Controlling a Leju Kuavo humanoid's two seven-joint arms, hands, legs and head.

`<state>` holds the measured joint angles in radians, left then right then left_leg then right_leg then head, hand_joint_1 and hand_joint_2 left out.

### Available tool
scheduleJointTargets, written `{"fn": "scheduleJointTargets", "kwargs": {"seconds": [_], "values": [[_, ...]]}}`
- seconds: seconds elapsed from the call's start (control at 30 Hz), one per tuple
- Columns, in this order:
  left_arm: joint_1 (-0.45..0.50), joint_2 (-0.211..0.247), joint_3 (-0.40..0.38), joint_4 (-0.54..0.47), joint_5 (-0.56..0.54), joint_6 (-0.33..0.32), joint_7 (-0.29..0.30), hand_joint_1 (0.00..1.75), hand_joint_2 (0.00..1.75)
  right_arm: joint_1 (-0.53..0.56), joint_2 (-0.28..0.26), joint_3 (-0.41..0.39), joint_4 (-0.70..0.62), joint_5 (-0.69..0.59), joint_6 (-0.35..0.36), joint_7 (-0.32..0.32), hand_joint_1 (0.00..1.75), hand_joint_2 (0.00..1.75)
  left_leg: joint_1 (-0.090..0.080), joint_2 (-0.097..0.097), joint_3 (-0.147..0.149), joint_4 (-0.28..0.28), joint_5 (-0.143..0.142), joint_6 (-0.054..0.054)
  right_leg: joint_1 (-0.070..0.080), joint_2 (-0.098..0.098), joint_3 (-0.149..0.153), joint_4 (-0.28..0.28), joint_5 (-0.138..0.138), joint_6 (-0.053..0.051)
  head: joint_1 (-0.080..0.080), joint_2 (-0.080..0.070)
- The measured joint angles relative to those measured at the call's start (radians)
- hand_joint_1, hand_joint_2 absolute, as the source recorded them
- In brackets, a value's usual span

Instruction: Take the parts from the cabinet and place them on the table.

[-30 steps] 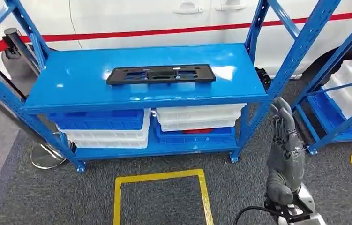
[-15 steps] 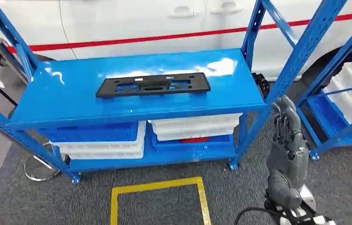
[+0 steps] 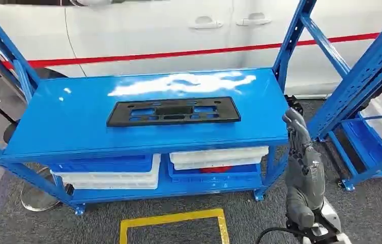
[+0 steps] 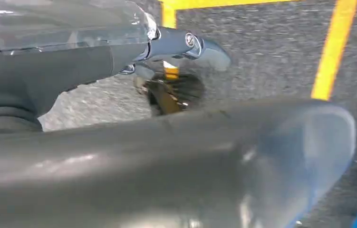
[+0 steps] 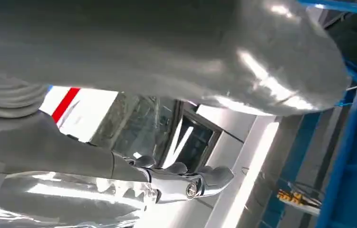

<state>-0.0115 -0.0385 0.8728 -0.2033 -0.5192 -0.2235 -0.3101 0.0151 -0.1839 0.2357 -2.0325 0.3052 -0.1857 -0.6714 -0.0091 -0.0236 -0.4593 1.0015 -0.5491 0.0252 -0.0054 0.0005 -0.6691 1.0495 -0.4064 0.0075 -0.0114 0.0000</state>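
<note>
We see the black part point(image 3: 173, 111) lying flat on the top shelf point(image 3: 51, 127) of the blue rack. Below it sit stacked blue and white bins point(image 3: 110, 170); we cannot tell what they hold. Our right hand point(image 3: 300, 152) is raised beside the shelf's corner, fingers apart, empty. Our left hand point(image 4: 167, 161) hangs over the carpet, grip unclear.

Bright even light, white glare on the blue shelf top point(image 3: 178, 84), blurred close-up wrist views.
</note>
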Motion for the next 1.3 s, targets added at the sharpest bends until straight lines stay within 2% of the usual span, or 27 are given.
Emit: {"fn": "scheduleJointTargets", "kwargs": {"seconds": [0.07,0.1,0.17,0.2,0.23,0.27,0.3,0.33,0.37,0.4,0.47,0.53,0.57,0.67,0.7,0.77,0.8,0.83,0.87,0.9,0.97,1.0,1.03,1.1,1.17,1.2,1.3], "values": [[-0.008,0.000,0.004,0.000,0.007,0.005,0.000,0.00,0.00,0.000,0.006,-0.011,0.000,-0.004,0.016,0.013,0.00,0.00,0.001,0.003,0.013,0.002,-0.003,-0.011,0.001,0.005,0.005,-0.008,0.000,-0.013,-0.002,0.000],[-0.009,0.000,0.006,0.000,0.009,0.008,0.000,0.00,0.00,-0.005,0.008,-0.016,0.000,-0.006,0.024,0.019,0.00,0.00,0.001,0.003,0.007,0.015,0.012,-0.019,0.001,0.005,0.012,-0.013,-0.006,-0.021,-0.001,0.000],[-0.011,0.000,0.013,0.000,0.010,0.010,0.001,0.00,0.00,-0.004,0.015,-0.022,0.001,-0.009,0.038,0.031,0.00,0.00,0.002,0.011,-0.051,0.125,0.043,-0.026,-0.007,0.001,0.049,-0.031,-0.016,-0.032,-0.002,0.000],[-0.013,-0.003,0.016,0.000,0.010,0.013,0.002,0.00,0.00,-0.004,0.018,-0.024,0.003,-0.009,0.047,0.037,0.00,0.00,0.005,0.013,-0.095,0.199,0.035,-0.031,-0.009,-0.002,0.063,-0.036,-0.020,-0.034,-0.003,0.000],[-0.012,-0.005,0.018,0.000,0.011,0.016,0.002,0.00,0.00,-0.005,0.020,-0.027,0.005,-0.006,0.053,0.047,0.00,0.00,0.009,0.014,-0.137,0.257,0.001,-0.036,-0.009,-0.002,0.074,-0.038,-0.029,-0.035,-0.003,0.000],[-0.011,-0.006,0.021,0.000,0.016,0.022,0.002,0.00,0.00,-0.005,0.026,-0.032,0.008,-0.001,0.061,0.058,0.00,0.00,0.012,0.015,-0.175,0.299,-0.051,-0.042,-0.009,-0.002,0.085,-0.038,-0.039,-0.035,-0.003,0.000],[-0.010,-0.009,0.024,0.000,0.019,0.026,0.002,0.00,0.00,-0.005,0.031,-0.035,0.012,0.002,0.068,0.069,0.00,0.00,0.015,0.016,-0.202,0.316,-0.096,-0.048,-0.009,0.000,0.096,-0.038,-0.049,-0.035,-0.004,0.000],[-0.009,-0.010,0.026,0.000,0.019,0.028,0.002,0.00,0.00,-0.005,0.035,-0.037,0.015,0.002,0.074,0.077,0.00,0.00,0.018,0.016,-0.217,0.305,-0.111,-0.049,-0.009,0.001,0.109,-0.038,-0.058,-0.034,-0.003,0.000],[-0.008,-0.011,0.028,0.000,0.019,0.029,0.002,0.00,0.00,-0.006,0.038,-0.039,0.020,0.000,0.086,0.090,0.00,0.00,0.019,0.016,-0.217,0.270,-0.092,-0.048,-0.010,0.003,0.122,-0.038,-0.067,-0.032,-0.003,0.000],[-0.009,-0.011,0.029,0.000,0.019,0.030,0.002,0.00,0.00,-0.007,0.039,-0.039,0.024,-0.009,0.099,0.103,0.00,0.00,0.020,0.017,-0.205,0.204,-0.034,-0.047,-0.010,0.003,0.136,-0.038,-0.077,-0.029,-0.003,0.000],[-0.007,-0.012,0.032,0.000,0.019,0.031,0.002,0.00,0.00,-0.012,0.039,-0.044,0.030,-0.051,0.137,0.132,0.00,0.00,0.020,0.019,-0.171,0.052,0.126,-0.041,-0.010,0.001,0.154,-0.039,-0.096,-0.021,-0.003,0.000],[-0.007,-0.015,0.039,0.000,0.019,0.034,0.003,0.00,0.00,-0.016,0.039,-0.051,0.039,-0.111,0.186,0.154,0.00,0.00,0.013,0.020,-0.173,0.038,0.116,-0.026,-0.004,0.005,0.159,-0.027,-0.115,-0.005,-0.003,0.000],[-0.006,-0.016,0.041,0.000,0.019,0.036,0.003,0.00,0.00,-0.016,0.039,-0.056,0.043,-0.133,0.208,0.165,0.00,0.00,0.012,0.019,-0.171,0.039,0.133,-0.019,-0.005,0.005,0.162,-0.029,-0.119,0.000,-0.003,0.000],[-0.008,-0.020,0.045,0.000,0.019,0.037,0.003,0.00,0.00,-0.018,0.039,-0.068,0.048,-0.161,0.234,0.171,0.00,0.00,0.016,0.018,-0.162,0.024,0.137,-0.003,-0.010,0.003,0.165,-0.015,-0.139,0.016,-0.002,0.000],[-0.009,-0.021,0.045,0.000,0.019,0.037,0.004,0.00,0.00,-0.019,0.039,-0.072,0.050,-0.163,0.237,0.171,0.00,1.75,0.015,0.018,-0.161,0.024,0.135,0.004,-0.010,0.002,0.141,0.031,-0.167,0.017,-0.003,0.000],[-0.012,-0.021,0.046,0.000,0.019,0.039,0.004,0.00,0.00,-0.018,0.039,-0.079,0.056,-0.155,0.235,0.170,0.00,1.75,0.011,0.018,-0.159,0.024,0.129,0.012,-0.009,0.003,0.048,0.197,-0.242,0.022,-0.002,0.000],[-0.012,-0.021,0.047,0.000,0.019,0.040,0.005,0.00,0.00,-0.018,0.039,-0.081,0.060,-0.131,0.228,0.172,0.00,1.75,0.009,0.018,-0.158,0.024,0.126,0.015,-0.009,0.003,0.003,0.266,-0.259,0.023,-0.002,0.000],[-0.011,-0.022,0.048,0.000,0.018,0.042,0.005,0.00,0.00,-0.018,0.039,-0.081,0.066,-0.091,0.217,0.184,0.00,1.75,0.006,0.017,-0.155,0.024,0.123,0.015,-0.008,0.003,-0.020,0.288,-0.247,0.021,-0.002,0.000],[-0.011,-0.023,0.049,0.000,0.016,0.043,0.005,0.00,0.00,-0.019,0.040,-0.081,0.071,-0.043,0.202,0.200,0.00,1.75,0.004,0.017,-0.150,0.024,0.120,0.016,-0.007,0.003,-0.018,0.263,-0.212,0.018,-0.002,0.000],[-0.011,-0.024,0.052,0.000,0.015,0.043,0.005,0.00,0.00,-0.023,0.039,-0.081,0.082,0.045,0.170,0.230,0.00,1.75,0.002,0.015,-0.144,0.024,0.116,0.016,-0.007,0.003,0.004,0.201,-0.161,0.013,-0.002,0.000],[-0.011,-0.026,0.053,0.000,0.003,0.040,0.001,0.00,0.00,-0.041,0.039,-0.080,0.112,0.214,0.120,0.285,0.00,1.75,-0.001,0.014,-0.133,0.024,0.110,0.014,0.004,0.003,0.080,0.014,-0.057,-0.009,-0.002,0.000],[-0.012,-0.030,0.053,0.000,-0.003,0.038,0.000,0.00,0.00,-0.051,0.038,-0.079,0.130,0.276,0.109,0.306,0.00,1.75,-0.008,0.014,-0.134,0.026,0.107,0.010,0.008,0.002,0.091,-0.012,-0.072,-0.014,-0.003,0.000],[-0.015,-0.030,0.053,0.000,-0.005,0.035,-0.001,0.00,0.00,-0.057,0.035,-0.078,0.149,0.344,0.099,0.327,0.00,1.75,-0.006,0.014,-0.137,0.026,0.107,0.006,0.009,0.000,0.090,-0.018,-0.067,-0.012,-0.002,0.000],[-0.015,-0.030,0.054,0.000,-0.013,0.031,-0.001,0.00,0.00,-0.065,0.026,-0.073,0.184,0.445,0.079,0.355,0.00,1.75,-0.002,0.014,-0.135,0.022,0.109,-0.003,0.012,0.001,0.089,-0.019,-0.066,-0.016,-0.002,0.000],[-0.017,-0.028,0.055,0.000,-0.016,0.029,-0.001,0.00,0.00,-0.076,0.019,-0.056,0.218,0.551,0.067,0.386,0.00,1.75,-0.003,0.016,-0.137,0.035,0.097,-0.015,-0.002,-0.003,0.097,-0.037,-0.055,-0.026,-0.002,0.000],[-0.016,-0.028,0.055,0.000,-0.019,0.026,-0.002,0.00,0.00,-0.085,0.016,-0.045,0.232,0.587,0.069,0.395,0.00,1.75,-0.003,0.016,-0.155,0.074,0.068,-0.025,-0.003,-0.001,0.100,-0.041,-0.054,-0.030,-0.003,0.000],[-0.016,-0.028,0.058,0.000,-0.023,0.022,-0.002,0.00,0.00,-0.106,-0.004,-0.009,0.279,0.679,0.080,0.429,0.00,1.75,0.010,0.017,-0.261,0.302,-0.038,-0.038,-0.004,-0.005,0.099,-0.040,-0.055,-0.032,-0.005,0.000]]}}
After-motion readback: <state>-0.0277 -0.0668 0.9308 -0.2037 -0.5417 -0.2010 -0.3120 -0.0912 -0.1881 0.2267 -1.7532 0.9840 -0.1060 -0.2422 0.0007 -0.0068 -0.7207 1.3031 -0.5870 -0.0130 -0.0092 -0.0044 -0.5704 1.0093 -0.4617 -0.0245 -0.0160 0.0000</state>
